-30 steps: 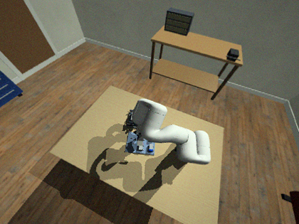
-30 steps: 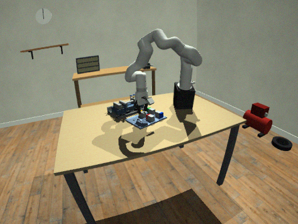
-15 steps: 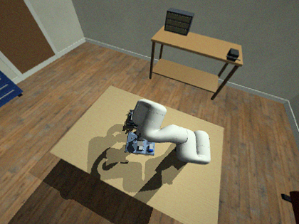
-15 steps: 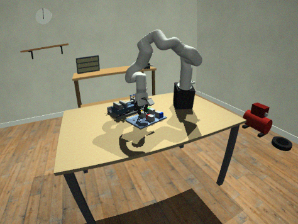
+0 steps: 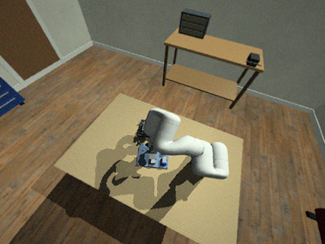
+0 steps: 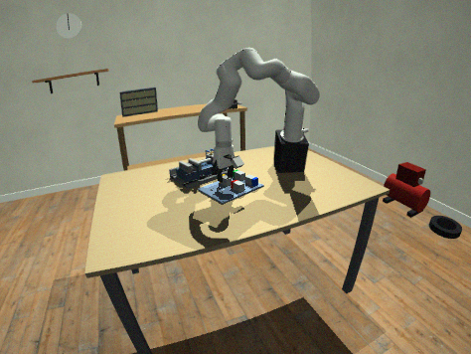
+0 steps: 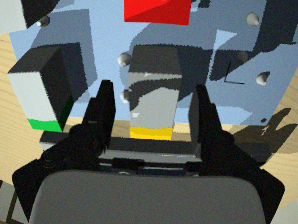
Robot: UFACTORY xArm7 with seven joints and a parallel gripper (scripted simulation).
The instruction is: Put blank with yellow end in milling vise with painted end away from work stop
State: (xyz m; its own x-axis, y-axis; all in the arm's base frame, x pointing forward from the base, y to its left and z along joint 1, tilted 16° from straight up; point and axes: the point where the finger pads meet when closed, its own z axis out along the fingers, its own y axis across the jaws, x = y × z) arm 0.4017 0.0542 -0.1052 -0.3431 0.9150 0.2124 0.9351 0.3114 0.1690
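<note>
In the wrist view, the grey blank with the yellow end (image 7: 153, 99) lies on the blue infeed plate (image 7: 220, 36), its yellow end toward the camera. My gripper (image 7: 152, 97) is open; its two black fingers straddle this blank with a gap on each side. In the exterior view the gripper (image 6: 226, 171) hangs low over the infeed plate (image 6: 231, 189), right beside the vise (image 6: 191, 170). The arm hides most of the vise in the top view.
A blue-ended blank (image 6: 254, 180) lies at the plate's right side. The arm's black base (image 6: 290, 155) stands behind the plate on the table. A side table (image 6: 164, 116) with a small rack stands against the back wall.
</note>
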